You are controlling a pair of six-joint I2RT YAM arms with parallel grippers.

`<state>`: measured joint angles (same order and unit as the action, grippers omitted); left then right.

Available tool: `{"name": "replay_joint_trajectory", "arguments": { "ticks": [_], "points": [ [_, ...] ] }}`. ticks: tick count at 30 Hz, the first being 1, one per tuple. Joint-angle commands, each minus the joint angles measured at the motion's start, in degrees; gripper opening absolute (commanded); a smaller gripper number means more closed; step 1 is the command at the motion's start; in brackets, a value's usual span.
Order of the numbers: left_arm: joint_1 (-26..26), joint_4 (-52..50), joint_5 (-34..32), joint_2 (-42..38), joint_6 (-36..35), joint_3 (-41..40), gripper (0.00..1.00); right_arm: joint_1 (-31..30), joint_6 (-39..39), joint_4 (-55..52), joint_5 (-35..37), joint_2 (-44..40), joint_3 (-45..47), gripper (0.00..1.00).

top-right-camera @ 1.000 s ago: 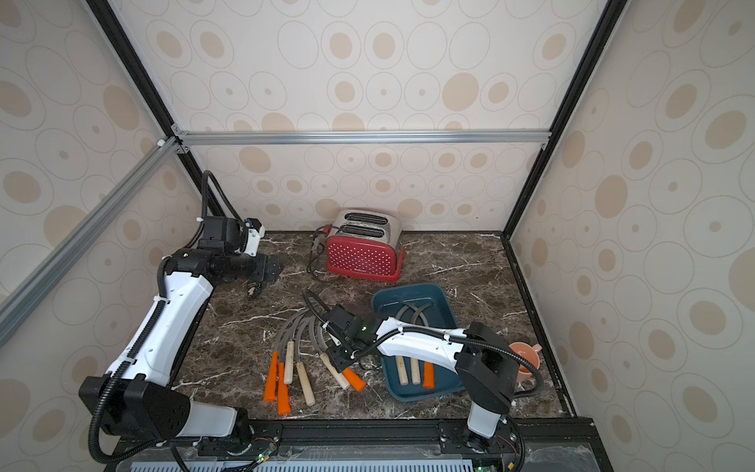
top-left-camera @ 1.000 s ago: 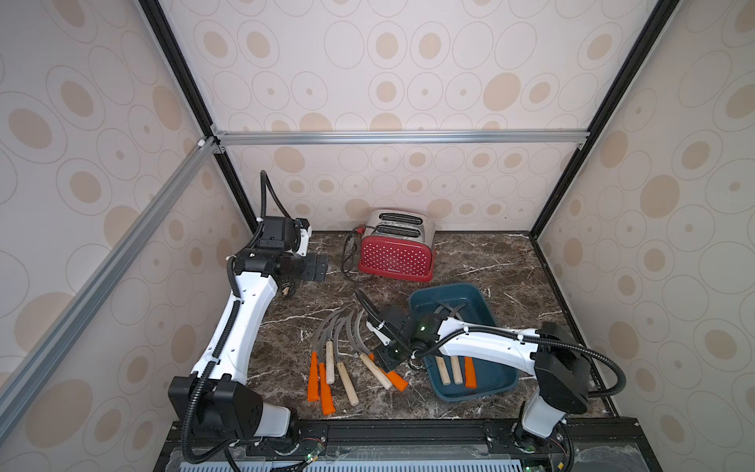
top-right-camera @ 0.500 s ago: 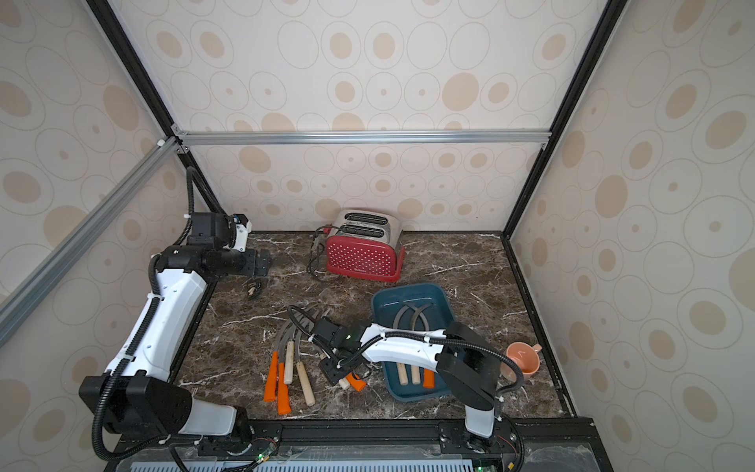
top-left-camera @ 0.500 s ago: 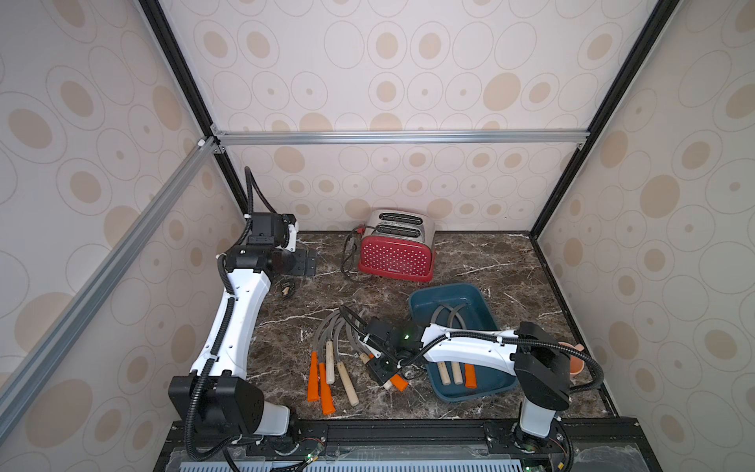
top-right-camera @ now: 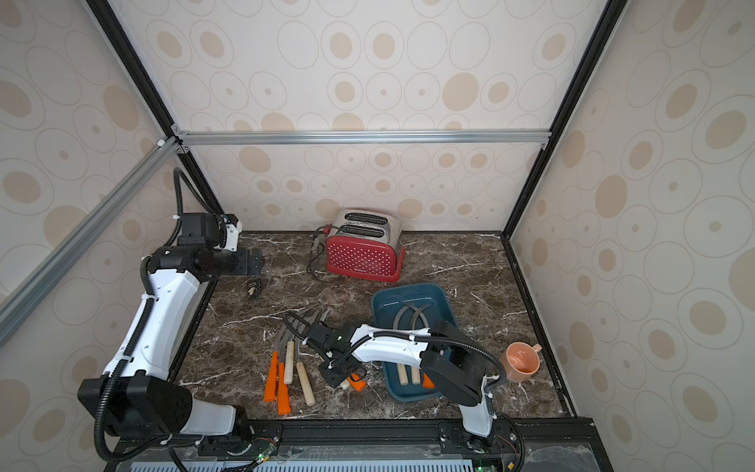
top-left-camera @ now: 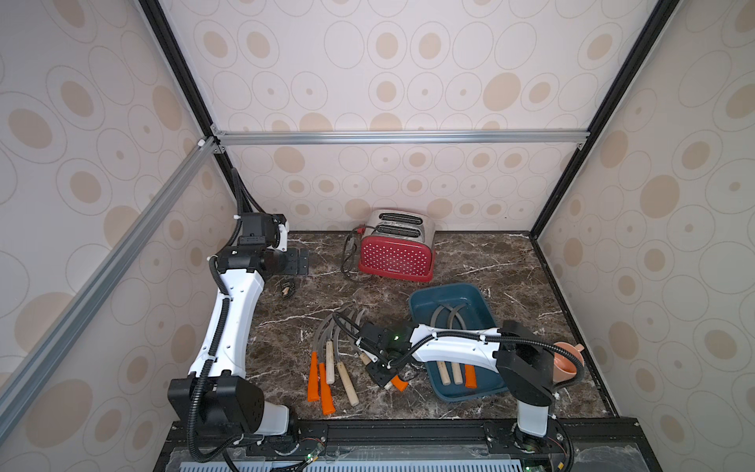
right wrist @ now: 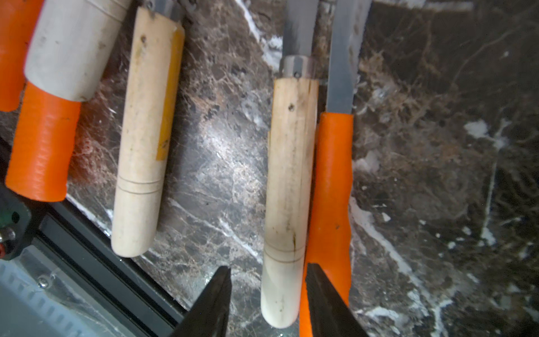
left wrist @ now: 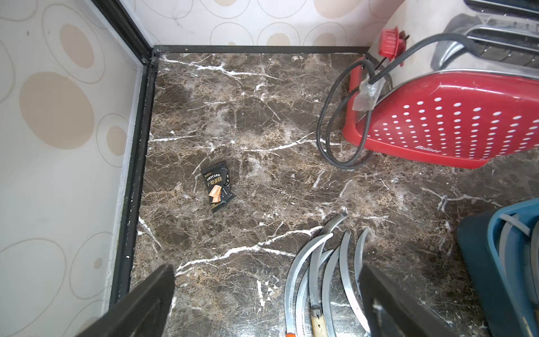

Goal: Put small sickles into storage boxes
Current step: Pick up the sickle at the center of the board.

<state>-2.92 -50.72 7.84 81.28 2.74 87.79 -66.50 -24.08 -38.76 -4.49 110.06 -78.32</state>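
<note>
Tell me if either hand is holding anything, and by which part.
Nothing yet. The right hand straddles the butt end of a wooden-handled sickle, with a gap on one side. The left hand is open and empty.

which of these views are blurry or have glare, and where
Right wrist view: very close, the sickle handles slightly soft, a pale glare patch on the marble table. Left wrist view: sharp, the snack packet print readable. Both top views: sharp, even light, faint shadows.

I see my right claw above two sickles; four more lie left of it on the bench, the storage box right.
</note>
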Motion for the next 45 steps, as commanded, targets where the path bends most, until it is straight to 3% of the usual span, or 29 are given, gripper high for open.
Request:
{"name": "replay_joint_trajectory", "arguments": {
  "ticks": [1,45],
  "points": [
    [-0.42,-1.89,0.73,-1.74,-0.02,1.07,0.99,-0.61,0.98,-2.81,0.58,1.53,-2.23,0.45],
    [-0.73,-0.96,3.65,-3.49,-0.57,-1.44,0.99,-2.32,0.61,-10.19,7.83,10.81,-11.94,0.41]
  ]
}}
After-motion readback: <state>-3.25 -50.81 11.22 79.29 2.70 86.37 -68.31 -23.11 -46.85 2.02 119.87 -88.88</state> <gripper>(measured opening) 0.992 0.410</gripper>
